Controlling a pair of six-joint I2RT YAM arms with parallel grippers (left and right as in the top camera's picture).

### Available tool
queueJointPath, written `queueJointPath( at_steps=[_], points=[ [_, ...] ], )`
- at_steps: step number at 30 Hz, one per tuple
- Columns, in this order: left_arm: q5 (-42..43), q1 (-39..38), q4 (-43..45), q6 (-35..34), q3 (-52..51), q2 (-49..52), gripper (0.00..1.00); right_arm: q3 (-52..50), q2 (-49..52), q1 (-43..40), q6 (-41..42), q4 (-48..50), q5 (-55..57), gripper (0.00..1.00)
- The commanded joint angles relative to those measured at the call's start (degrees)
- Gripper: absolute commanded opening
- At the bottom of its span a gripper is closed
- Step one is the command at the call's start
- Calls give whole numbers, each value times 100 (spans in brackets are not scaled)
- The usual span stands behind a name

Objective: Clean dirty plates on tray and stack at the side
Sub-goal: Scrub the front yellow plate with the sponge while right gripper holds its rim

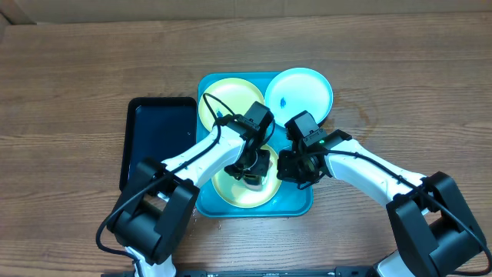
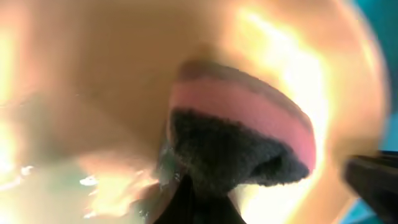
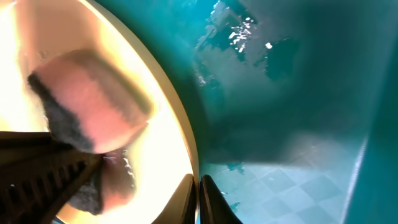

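Clamps a pink-and-dark sponge [image 2: 239,134] in the left gripper [image 1: 254,174], pressed onto the near plate [image 1: 229,194] — yellow-green, at the near end of the turquoise tray [image 1: 298,202]. Pinches that plate's right rim with the right gripper [image 3: 199,200], fingers together on it. Leaves the far plate [image 1: 229,98] and blue plate [image 1: 301,92] untouched beyond.

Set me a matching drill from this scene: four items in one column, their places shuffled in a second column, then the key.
Things:
1. light blue plate
2. black tray
3. sponge
4. far yellow-green plate

Places:
A. held by the left gripper against the near yellow-green plate
B. back left of the turquoise tray
C. on the table, left of the turquoise tray
D. back right of the turquoise tray, overhanging its rim

Pairs: 1-D, 2-C, 3-A, 4-B.
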Motion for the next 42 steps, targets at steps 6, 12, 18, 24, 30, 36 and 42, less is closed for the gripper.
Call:
queueJointPath(
  at_steps=[6,12,18,24,30,36,42],
  points=[
    [-1641,48,-859,-85,297,11,4,-4,7,15,20,13,79,6],
    [-1762,48,-1410,-83,1001,9,4,-4,7,15,20,9,76,6],
    [-1773,44,-1421,-85,1012,11,4,-4,7,15,20,7,76,6],
    [-1768,42,-997,-85,614,11,4,-4,7,15,20,4,74,6],
    [-1788,48,-551,-87,155,11,4,-4,7,15,20,7,76,7],
    [-1541,44,103,-232,-358,11,10,-4,7,15,20,9,76,7],
    [-455,44,212,109,-415,11,4,-4,7,15,20,11,76,7]
  ],
)
